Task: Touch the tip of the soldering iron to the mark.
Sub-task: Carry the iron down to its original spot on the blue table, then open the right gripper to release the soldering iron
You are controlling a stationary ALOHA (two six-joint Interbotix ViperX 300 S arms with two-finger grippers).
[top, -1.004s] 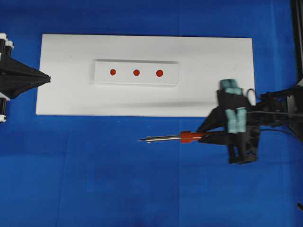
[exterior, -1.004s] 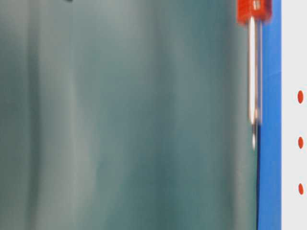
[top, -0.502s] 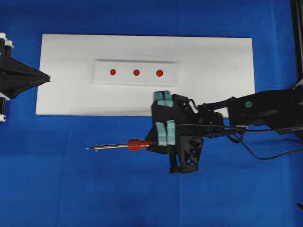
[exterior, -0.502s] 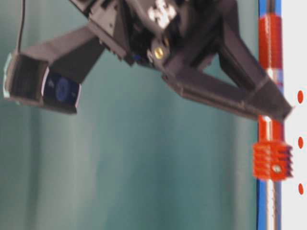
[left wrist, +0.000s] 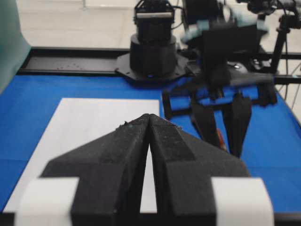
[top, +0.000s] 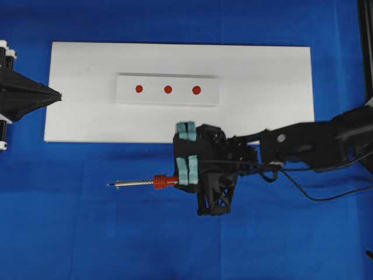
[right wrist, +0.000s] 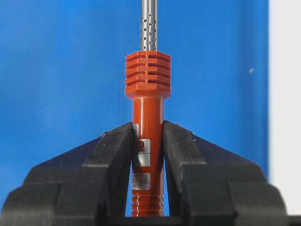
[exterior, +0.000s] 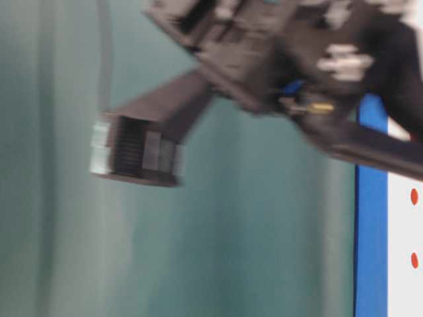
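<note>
- soldering iron [top: 152, 182] is held level over the blue table cover [top: 87, 233], just off the near long edge of the white board [top: 262, 76], roughly under the board's middle; shaft runs parallel to that edge
- tip [top: 110, 185] points toward the left end of the table, clear of the board, over blue only
- ribbed red collar [right wrist: 147, 74] sits just ahead of the jaws; perforated silver shaft [right wrist: 149, 23] runs out from it
- right gripper [right wrist: 147, 141] is clenched on the red-orange handle, both black fingers pressed to its sides, label showing between them
- black cord [top: 315, 195] trails back along the right arm toward the right edge
- three red marks [top: 168, 89] sit in a row on the raised white strip [top: 125, 93] at the board's centre, well apart from the tip
- left gripper [left wrist: 148, 123] is closed on nothing, fingers meeting at a point, parked at the board's left short edge
- table-level view: blurred dark gripper body [exterior: 277, 53], iron not discernible
</note>
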